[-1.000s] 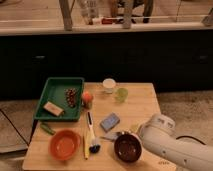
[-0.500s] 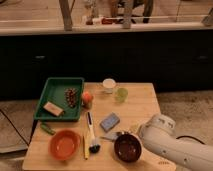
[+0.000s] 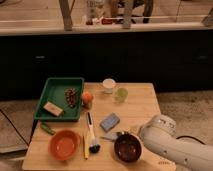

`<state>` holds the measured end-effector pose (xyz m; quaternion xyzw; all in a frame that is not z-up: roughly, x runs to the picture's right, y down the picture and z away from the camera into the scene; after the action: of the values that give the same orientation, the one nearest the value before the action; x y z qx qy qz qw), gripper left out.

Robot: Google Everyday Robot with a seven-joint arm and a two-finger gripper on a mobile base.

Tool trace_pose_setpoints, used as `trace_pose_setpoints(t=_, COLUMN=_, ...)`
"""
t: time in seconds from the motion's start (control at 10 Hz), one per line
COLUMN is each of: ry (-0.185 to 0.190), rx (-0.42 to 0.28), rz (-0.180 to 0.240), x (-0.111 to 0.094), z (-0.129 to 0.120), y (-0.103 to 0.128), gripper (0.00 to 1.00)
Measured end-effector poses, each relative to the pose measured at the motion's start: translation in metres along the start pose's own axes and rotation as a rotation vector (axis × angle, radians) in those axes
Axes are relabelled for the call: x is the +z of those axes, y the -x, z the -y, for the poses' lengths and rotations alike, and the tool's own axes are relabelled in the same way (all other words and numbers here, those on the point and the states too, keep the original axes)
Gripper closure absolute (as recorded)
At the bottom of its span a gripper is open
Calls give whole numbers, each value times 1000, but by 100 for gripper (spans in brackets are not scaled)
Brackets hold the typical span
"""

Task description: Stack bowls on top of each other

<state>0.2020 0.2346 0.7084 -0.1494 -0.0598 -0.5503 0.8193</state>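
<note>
- The pincer [image 3: 134,136] is at the end of a white arm [image 3: 165,142], low over the front right of the tabletop [image 3: 145,105]. It is at the right rim of the maroon bowl [image 3: 127,148]. Whether it is released or clenched, I cannot tell.
- The maroon bowl sits upright near the front edge.
- A brush [image 3: 92,141] lies between it and the orange bowl [image 3: 64,145], which sits well apart at front left.
- A blue sponge [image 3: 110,121] lies just behind the maroon bowl.
- Farther back are a green tray [image 3: 60,86], a white cup [image 3: 108,85] and a green cup [image 3: 121,93].
</note>
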Motion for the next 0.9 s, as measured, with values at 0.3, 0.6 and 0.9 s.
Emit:
trace_pose_setpoints(t=0.3, ry=13, rx=-19, rz=24, x=3, z=-2, y=3, gripper=20)
trace_pose_setpoints(t=0.6, ry=54, rx=-51, rz=137, x=8, z=-10, y=7, gripper=20)
trace_pose_setpoints(t=0.9, ry=87, rx=-94, rz=238, x=19, z=-18, y=17, gripper=20)
